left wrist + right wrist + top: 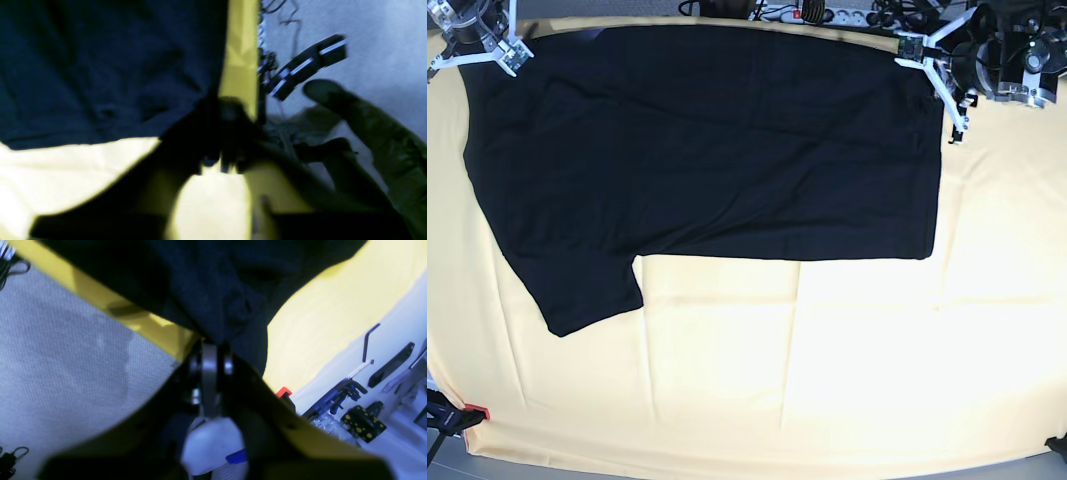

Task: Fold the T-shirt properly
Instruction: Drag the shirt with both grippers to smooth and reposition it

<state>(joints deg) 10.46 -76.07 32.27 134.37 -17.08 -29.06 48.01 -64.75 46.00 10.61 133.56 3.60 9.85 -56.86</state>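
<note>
**Shirt flat at far edge, near half of surface mostly bare**

While both arms sit at the far corners, the T-shirt lies flat w/ its plain black side up on the yellow surface, filling the far half. Top edge of shirt runs along the far edge of the surface; bottom edge is a straight line across the middle. One sleeve sticks out toward the near-left, past that line. Right edge of shirt is straight, w/ a strip of bare yellow beside it out to the surface's right side.

Left pincer is at the shirt's far-right corner in the base view, over the cloth edge. Its wrist cam is blurred: dark cloth right at the tips, so I cannot tell if it is spread or pinching. Right pincer is at the far-left corner. In its wrist view the T-shirt's black cloth bunches down to a point right at the fingertips, which look close together, but can't tell if the cloth is pinched or just touching.

Open room: near half of surface is bare yellow except for the sleeve at the left. A red clamp sits at the near-left corner.
</note>
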